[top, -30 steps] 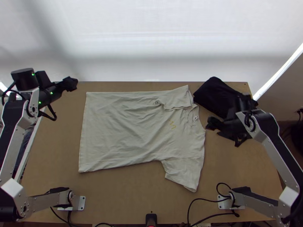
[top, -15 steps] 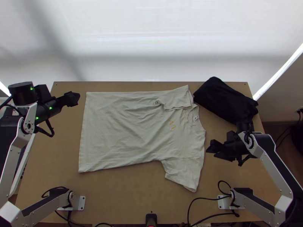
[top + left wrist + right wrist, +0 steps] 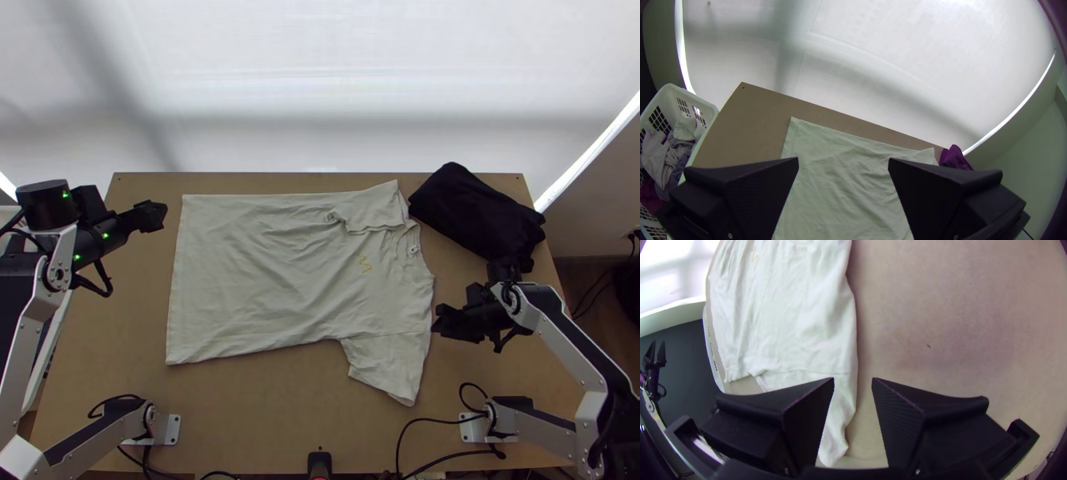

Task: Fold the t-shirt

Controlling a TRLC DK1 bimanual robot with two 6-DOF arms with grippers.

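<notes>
And the right gripper has been brought toward the table's near edge, from beside the t-shirt's collar to by its near sleeve; more black cloth is uncovered! Nearward too, a shorter way, the left gripper has been shifted, the table's far left corner now exposed.

The t-shirt is matt cloth, the table smooth wood.
</notes>
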